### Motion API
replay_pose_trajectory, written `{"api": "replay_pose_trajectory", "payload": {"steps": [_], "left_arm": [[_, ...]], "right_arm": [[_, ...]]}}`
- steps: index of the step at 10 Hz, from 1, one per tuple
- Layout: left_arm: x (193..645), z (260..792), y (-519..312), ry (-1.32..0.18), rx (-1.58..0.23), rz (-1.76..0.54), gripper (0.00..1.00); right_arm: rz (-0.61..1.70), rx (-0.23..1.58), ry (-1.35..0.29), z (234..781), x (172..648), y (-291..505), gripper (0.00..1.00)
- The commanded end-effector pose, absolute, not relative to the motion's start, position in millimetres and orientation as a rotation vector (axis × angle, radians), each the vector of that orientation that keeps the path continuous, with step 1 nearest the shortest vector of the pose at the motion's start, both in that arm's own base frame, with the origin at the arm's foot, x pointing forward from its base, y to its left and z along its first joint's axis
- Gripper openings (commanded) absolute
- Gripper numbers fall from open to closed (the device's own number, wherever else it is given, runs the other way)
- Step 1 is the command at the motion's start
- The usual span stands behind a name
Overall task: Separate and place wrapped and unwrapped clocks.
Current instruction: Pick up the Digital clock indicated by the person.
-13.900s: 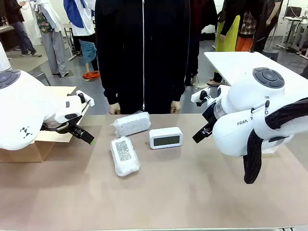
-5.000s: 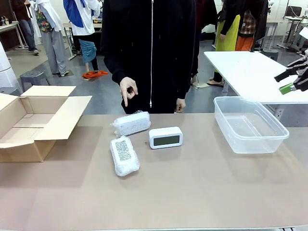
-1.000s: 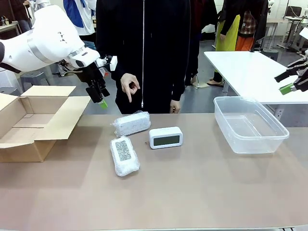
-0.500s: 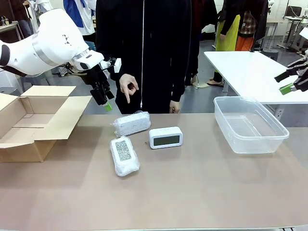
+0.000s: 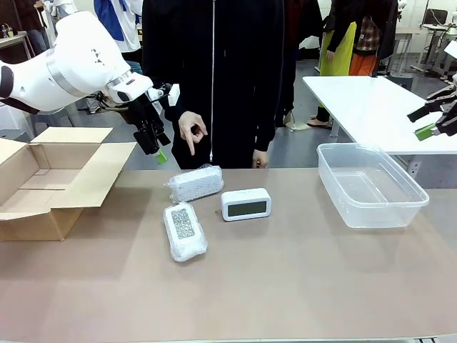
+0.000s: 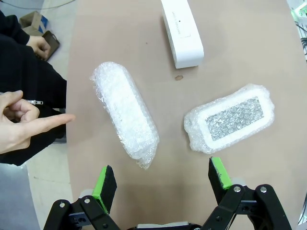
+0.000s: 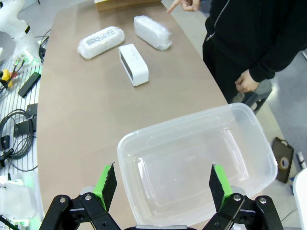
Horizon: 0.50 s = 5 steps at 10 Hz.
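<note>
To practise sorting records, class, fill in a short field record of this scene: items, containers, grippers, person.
Wrapped: far wrapped bundle, near wrapped bundle, both on the table
Unwrapped: bare clock, beside them
Containers: cardboard box left, clear tub right
Grippers: left gripper open, near the far bundle; right gripper open, above the tub
Person: hand pointing down

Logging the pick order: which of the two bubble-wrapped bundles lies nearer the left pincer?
The far bundle, lying crosswise near the person's pointing hand, plain white on top; the other bundle lies closer to the robot, speckled face up.
</note>
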<state>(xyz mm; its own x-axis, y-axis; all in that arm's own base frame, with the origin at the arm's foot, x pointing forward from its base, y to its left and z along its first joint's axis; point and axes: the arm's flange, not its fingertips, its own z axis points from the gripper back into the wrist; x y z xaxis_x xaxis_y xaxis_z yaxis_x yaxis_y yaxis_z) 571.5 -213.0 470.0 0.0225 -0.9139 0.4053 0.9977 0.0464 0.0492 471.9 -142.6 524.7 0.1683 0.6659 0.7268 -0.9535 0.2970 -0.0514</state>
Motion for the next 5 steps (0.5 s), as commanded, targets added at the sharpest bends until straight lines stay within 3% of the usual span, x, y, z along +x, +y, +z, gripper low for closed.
{"api": "replay_pose_trajectory", "payload": {"steps": [1, 5], "left_arm": [[571.7, 470.2, -212.5, -0.365, -0.273, -1.499, 1.00], [571.7, 470.2, -212.5, -0.365, -0.273, -1.499, 1.00]], "right_arm": [[1.218, 0.483, -0.738, 524.1, 472.5, -141.7, 1.00], [1.218, 0.483, -0.738, 524.1, 472.5, -141.7, 1.00]]}}
